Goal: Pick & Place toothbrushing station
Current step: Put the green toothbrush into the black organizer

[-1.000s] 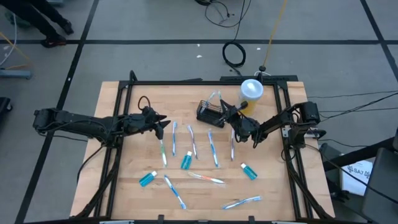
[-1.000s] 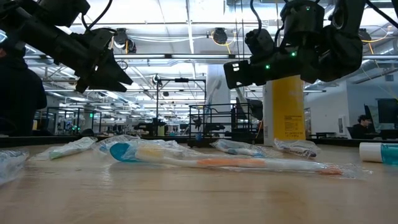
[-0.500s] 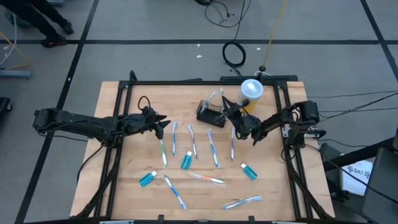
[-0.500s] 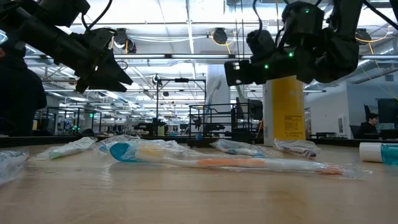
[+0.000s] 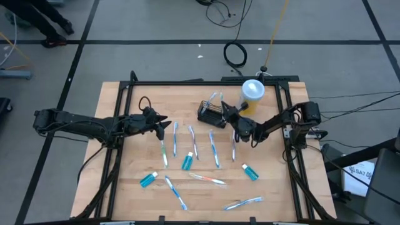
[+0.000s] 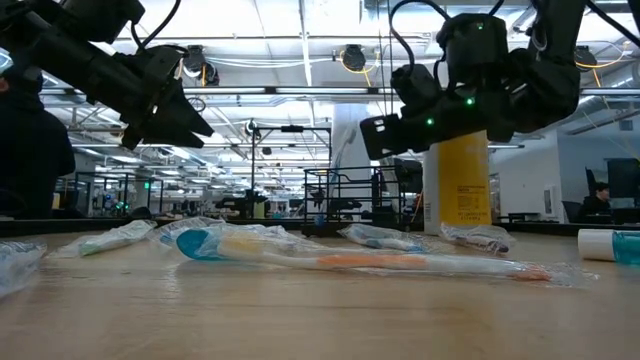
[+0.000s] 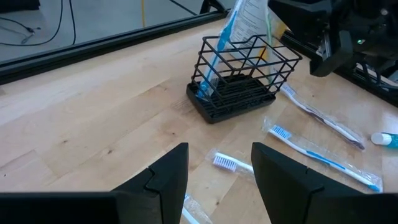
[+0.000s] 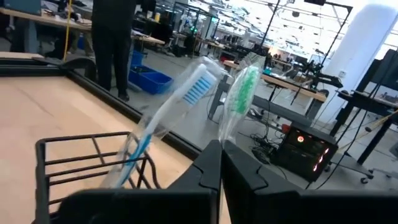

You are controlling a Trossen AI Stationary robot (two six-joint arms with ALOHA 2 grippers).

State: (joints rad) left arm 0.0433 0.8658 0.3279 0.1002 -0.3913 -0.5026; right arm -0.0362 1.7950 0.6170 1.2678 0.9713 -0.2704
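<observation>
The right gripper (image 5: 229,112), fingers pressed together on a wrapped toothbrush, hangs at the toothbrushing station (image 5: 210,113) near the table's far edge; it may tip it. The left gripper (image 5: 164,125) waits spread.

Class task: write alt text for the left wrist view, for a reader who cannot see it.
A black wire-mesh basket on a wooden table holds wrapped toothbrushes standing upright. More wrapped toothbrushes lie beside it, the open left gripper is in the foreground, and the right arm is beyond.

Grey floor (image 5: 156,25), black tape lines; coiled cable (image 5: 235,54); ceiling lights (image 6: 352,57).
</observation>
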